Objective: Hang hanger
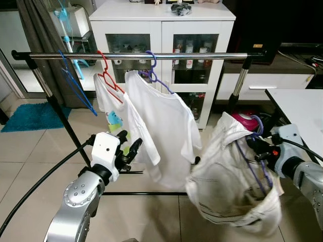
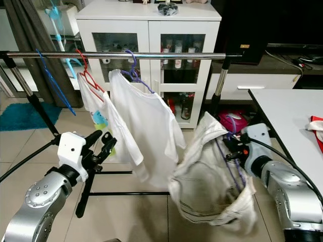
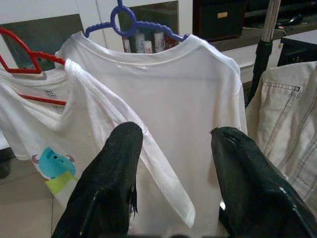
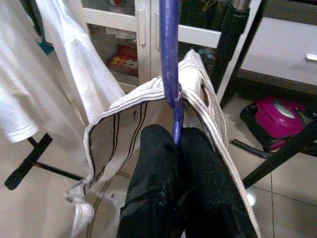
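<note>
**Cream jacket on purple hanger held below the rail**

A tiled living-room floor (image 1: 151,217) carries a black-framed clothes rack whose chrome rail (image 1: 136,56) runs across in front of a white glass-door cabinet (image 1: 161,30). A teal rug (image 1: 30,117) lies on the floor toward the rail's left end, and the corner of a white table (image 1: 303,108) stands past its right end.

On the rail, from its left end: an empty blue hanger (image 1: 75,83), tilted; a red hanger (image 1: 108,75) carrying a small white T-shirt (image 1: 113,108) with a cartoon print; and a purple hanger (image 1: 151,70) carrying a larger white T-shirt (image 1: 161,131). The two shirts overlap. The right stretch of the rail is bare.

The right gripper (image 4: 177,144) is clamped on the shaft of a second purple hanger (image 4: 169,54), fingers pressed together around it. A cream jacket (image 1: 227,176) with dark seam stitching hangs from this hanger, bunched and sagging, well below the rail and beside the rack's right upright (image 1: 239,83). A pink appliance (image 4: 277,121) sits on the floor behind it.

The left gripper (image 1: 129,147) is raised near the hem of the small T-shirt, fingers spread apart with nothing between them; its wrist view looks straight at the two hung shirts.
</note>
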Controlling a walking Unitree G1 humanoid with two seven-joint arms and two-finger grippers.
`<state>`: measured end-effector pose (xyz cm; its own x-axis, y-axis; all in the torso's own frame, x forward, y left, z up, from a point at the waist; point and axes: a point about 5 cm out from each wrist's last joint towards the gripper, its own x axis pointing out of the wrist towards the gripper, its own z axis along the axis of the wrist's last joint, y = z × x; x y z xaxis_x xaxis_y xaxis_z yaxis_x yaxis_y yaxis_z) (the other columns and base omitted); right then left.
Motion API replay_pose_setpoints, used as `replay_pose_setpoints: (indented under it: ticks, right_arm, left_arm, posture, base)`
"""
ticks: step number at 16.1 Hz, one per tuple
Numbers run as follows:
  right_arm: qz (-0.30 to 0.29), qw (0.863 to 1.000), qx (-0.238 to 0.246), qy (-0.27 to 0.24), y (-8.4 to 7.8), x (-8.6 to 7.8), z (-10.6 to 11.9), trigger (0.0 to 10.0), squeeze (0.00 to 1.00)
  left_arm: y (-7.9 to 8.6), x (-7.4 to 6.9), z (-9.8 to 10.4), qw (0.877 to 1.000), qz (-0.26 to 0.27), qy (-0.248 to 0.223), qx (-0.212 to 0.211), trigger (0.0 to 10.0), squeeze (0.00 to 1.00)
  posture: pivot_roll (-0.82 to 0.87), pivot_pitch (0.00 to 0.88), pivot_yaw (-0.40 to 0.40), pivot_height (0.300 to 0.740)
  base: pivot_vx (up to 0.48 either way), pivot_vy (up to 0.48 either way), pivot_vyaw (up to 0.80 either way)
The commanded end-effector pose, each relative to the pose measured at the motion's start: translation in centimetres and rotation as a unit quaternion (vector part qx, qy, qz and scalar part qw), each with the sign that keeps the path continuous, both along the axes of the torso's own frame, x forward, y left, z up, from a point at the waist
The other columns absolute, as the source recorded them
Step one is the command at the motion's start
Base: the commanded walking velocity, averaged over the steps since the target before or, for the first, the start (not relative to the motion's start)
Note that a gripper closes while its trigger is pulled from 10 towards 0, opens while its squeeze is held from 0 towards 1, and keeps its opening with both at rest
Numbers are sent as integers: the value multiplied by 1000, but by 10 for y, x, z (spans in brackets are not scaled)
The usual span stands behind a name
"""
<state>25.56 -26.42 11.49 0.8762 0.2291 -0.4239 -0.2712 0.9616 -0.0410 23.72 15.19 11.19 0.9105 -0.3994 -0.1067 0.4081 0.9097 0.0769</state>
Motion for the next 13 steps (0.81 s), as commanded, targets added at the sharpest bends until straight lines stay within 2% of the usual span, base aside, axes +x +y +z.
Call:
replay_pose_setpoints:
  ticks: [1, 2, 5, 6, 7, 9, 10, 12, 13]
  right_arm:
    - [-13, 998, -7, -53, -6, 9, 21, 10000, 0]
    - [-21, 998, 2, -59, -5, 12, 22, 10000, 0]
    - [-21, 996, 38, -77, 12, 26, 20, 10000, 0]
    - [7, 995, 58, -83, 30, 35, 20, 10000, 0]
    - [22, 994, 65, -84, 38, 37, 20, 10000, 0]
    - [87, 989, 85, -83, 63, 34, 22, 10000, 0]
    - [154, 980, 97, -82, 83, 25, 24, 10000, 0]
    - [225, 965, 108, -78, 103, 13, 25, 10000, 0]
    - [237, 962, 110, -77, 106, 11, 25, 10000, 0]
  left_arm:
    - [3, -1, -1, 1000, 5, 6, -3, 10000, 0]
    - [3, -1, -1, 1000, 4, 5, -4, 10000, 0]
    - [2, 1, 1, 1000, 0, -1, -2, 10000, 0]
    - [2, 2, 3, 1000, -3, -6, 6, 10000, 0]
    - [1, 2, 3, 1000, -3, -7, 7, 10000, 0]
    - [2, 1, 3, 1000, 0, -6, 8, 10000, 0]
    - [3, 0, 3, 1000, 4, -6, 9, 10000, 0]
    - [4, -1, 3, 1000, 5, -6, 9, 10000, 0]
    - [4, -1, 3, 1000, 5, -5, 9, 10000, 0]
  posture:
    - [-118, 0, 36, 740]
    - [-118, 0, 40, 740]
    - [-119, 0, 48, 740]
    - [-112, 0, 48, 740]
    - [-112, 0, 48, 740]
    - [-100, 0, 37, 740]
    - [-97, 0, 34, 740]
    - [-96, 0, 34, 740]
    - [-96, 0, 34, 740]
  base:
    - [0, 0, 0]
    - [0, 0, 0]
    - [0, 0, 0]
    - [0, 0, 0]
    - [0, 0, 0]
    - [0, 0, 0]
    - [0, 0, 0]
    - [0, 0, 0]
    - [0, 0, 0]
